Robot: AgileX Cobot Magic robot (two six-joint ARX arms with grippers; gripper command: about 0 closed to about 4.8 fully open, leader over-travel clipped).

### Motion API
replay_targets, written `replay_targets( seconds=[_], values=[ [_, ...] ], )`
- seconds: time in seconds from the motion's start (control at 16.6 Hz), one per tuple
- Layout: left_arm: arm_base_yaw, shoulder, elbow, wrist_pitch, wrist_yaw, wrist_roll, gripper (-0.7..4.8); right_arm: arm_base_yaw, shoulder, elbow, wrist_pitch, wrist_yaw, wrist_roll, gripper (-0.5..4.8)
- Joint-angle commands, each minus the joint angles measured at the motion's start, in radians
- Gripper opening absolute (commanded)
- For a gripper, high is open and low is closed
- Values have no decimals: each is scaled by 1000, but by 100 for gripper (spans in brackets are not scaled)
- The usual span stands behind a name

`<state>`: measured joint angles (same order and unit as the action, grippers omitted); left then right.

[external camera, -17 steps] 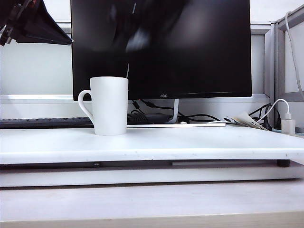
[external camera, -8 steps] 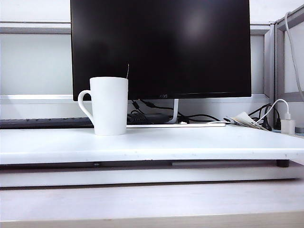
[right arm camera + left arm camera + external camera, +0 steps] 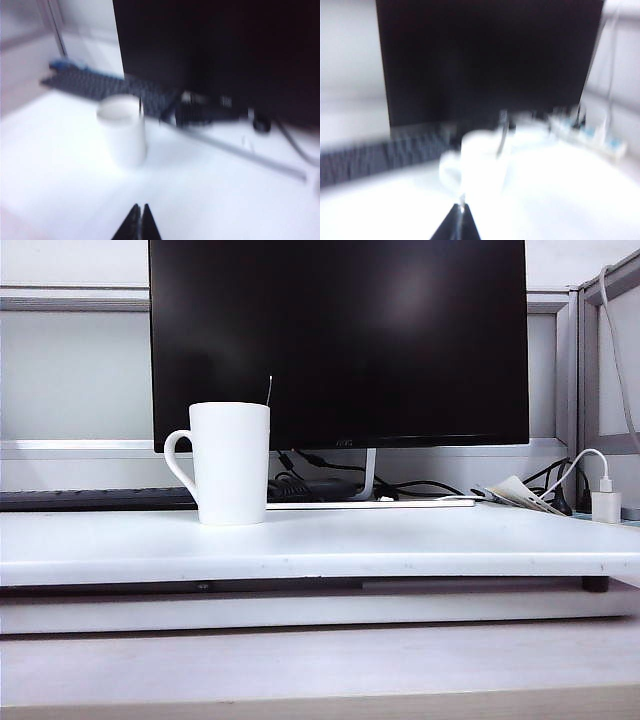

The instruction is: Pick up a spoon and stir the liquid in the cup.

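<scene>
One second ago a dark arm filled the upper left corner of the exterior view and a blurred shape crossed the black monitor screen; now both are gone from that view and no arm shows there.

The tall white ceramic cup with one loop handle stands upright on the white table top, near its left part, with the handle to the left. The thin metallic spoon handle stands in the cup and rises a little above the rim at its right side, nearly upright. The bowl of the spoon is hidden inside.

Both wrist pictures are blurred. The left gripper is seen only as two dark finger tips pressed together in a point, holding nothing, and it is well away from the cup. The right gripper shows the same closed point, also empty, and the cup stands well apart from it. The spoon is possibly the thin dark line at the rim.

Behind the cup lies a dark keyboard.
</scene>
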<state>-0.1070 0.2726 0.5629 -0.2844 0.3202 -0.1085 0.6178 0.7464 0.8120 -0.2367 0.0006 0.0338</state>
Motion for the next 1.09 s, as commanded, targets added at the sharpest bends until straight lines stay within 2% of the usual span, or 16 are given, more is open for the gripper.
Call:
replay_targets(
  seconds=[0.06, 0.24, 0.54, 0.66, 0.84, 0.97, 1.09],
  values=[
    [0, -4, 1, -105, -3, -12, -4, 2, -47, -7, -111, -2, 3, -8],
    [0, -4, 1, -167, -3, -12, -4, 2, -58, -7, -199, 0, 3, -8],
    [3, -35, 1, -177, -3, -11, -4, 2, -59, -7, -205, 1, 3, -8],
    [31, -97, -3, -189, -39, 80, -4, 2, -59, -7, -206, -1, 3, -8],
    [142, -233, -76, -120, -234, 90, -4, 2, -59, -7, -206, 0, 3, -8],
    [151, -269, -141, -23, -269, 100, -4, 2, -59, -7, -207, 0, 3, -8],
    [151, -269, -192, 45, -239, 79, -4, 2, -61, -8, -208, -3, 3, -8]
  ],
)
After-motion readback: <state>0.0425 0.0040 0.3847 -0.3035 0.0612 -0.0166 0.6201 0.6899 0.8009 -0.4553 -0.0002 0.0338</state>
